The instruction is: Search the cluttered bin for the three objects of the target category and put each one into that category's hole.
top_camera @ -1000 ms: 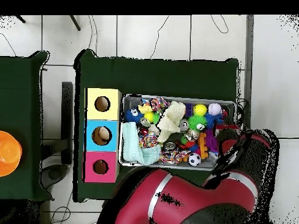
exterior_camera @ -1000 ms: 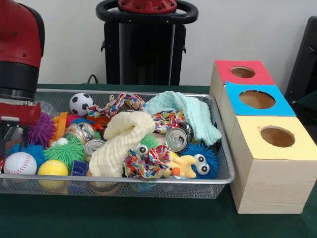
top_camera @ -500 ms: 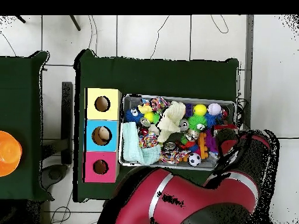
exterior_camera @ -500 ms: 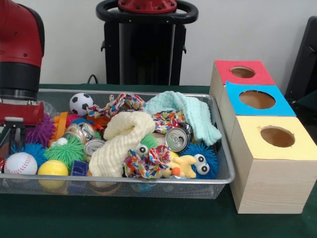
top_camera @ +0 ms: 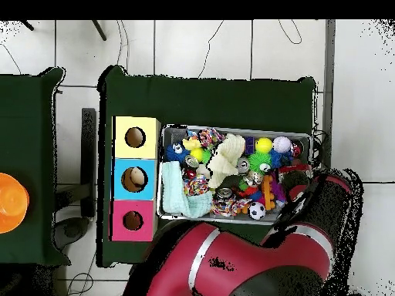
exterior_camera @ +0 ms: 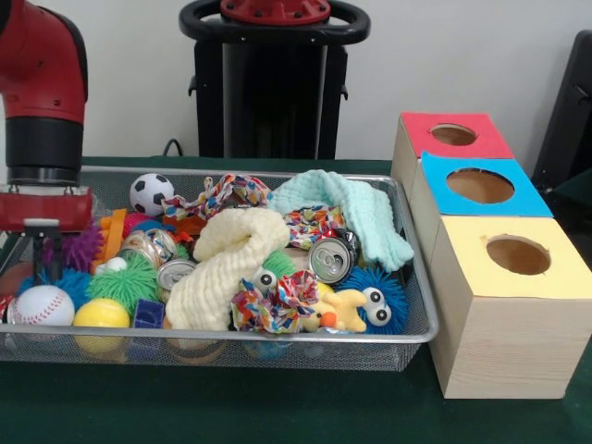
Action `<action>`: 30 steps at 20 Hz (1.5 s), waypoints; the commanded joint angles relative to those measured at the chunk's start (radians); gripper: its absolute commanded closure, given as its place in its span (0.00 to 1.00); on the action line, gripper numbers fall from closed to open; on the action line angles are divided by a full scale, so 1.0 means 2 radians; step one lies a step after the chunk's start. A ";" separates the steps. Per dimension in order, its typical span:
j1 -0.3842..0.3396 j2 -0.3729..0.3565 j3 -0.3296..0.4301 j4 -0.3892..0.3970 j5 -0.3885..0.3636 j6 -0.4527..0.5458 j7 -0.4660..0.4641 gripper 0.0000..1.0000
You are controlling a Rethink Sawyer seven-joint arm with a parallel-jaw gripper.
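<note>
Wire mesh bin [exterior_camera: 421,277] on a green worktop [exterior_camera: 277,407], crammed with toys, cans and cloths. Beside it, touching in a row, three wooden boxes with round holes: red-topped box [exterior_camera: 453,135], blue-topped box [exterior_camera: 481,186], yellow-topped box [exterior_camera: 516,255].

Red and black arm [exterior_camera: 42,92] lowered over the bin's end farthest from the boxes. Claw [exterior_camera: 42,254] down among the toys there, near a purple spiky ball [exterior_camera: 81,248] and a white baseball [exterior_camera: 39,305]. Impossible to tell whether clenched or released; nothing visibly carried.

Also at that end: yellow ball [exterior_camera: 100,314], green spiky ball [exterior_camera: 139,279], black-and-white soccer ball [exterior_camera: 151,192]. Mid-bin: two drink cans [exterior_camera: 331,258], a cream cloth [exterior_camera: 236,264], a mint cloth [exterior_camera: 356,213], knotted rope toys [exterior_camera: 277,301], a blue googly-eyed creature [exterior_camera: 375,301].

From overhead, something pale already resting inside the blue-topped box's hole [top_camera: 135,179]; other two holes dark.

Likely step: searching or reaching for a pick among the balls, target category not stated. Next move, probably: keep sweeping level through the toys towards the boxes, nudging balls along, lift, then cross the whole bin to the matching hole.
</note>
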 commanded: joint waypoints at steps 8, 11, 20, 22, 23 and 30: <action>0.042 -0.044 0.091 0.066 0.019 -0.052 0.078 1.00; 0.044 -0.054 0.098 0.080 0.031 -0.050 0.076 1.00; 0.053 -0.072 0.110 0.116 0.063 -0.026 0.077 1.00; 0.053 -0.075 0.114 0.122 0.072 -0.023 0.074 1.00; 0.053 -0.076 0.116 0.124 0.075 -0.022 0.073 1.00; 0.059 -0.086 0.122 0.148 0.107 0.000 0.069 1.00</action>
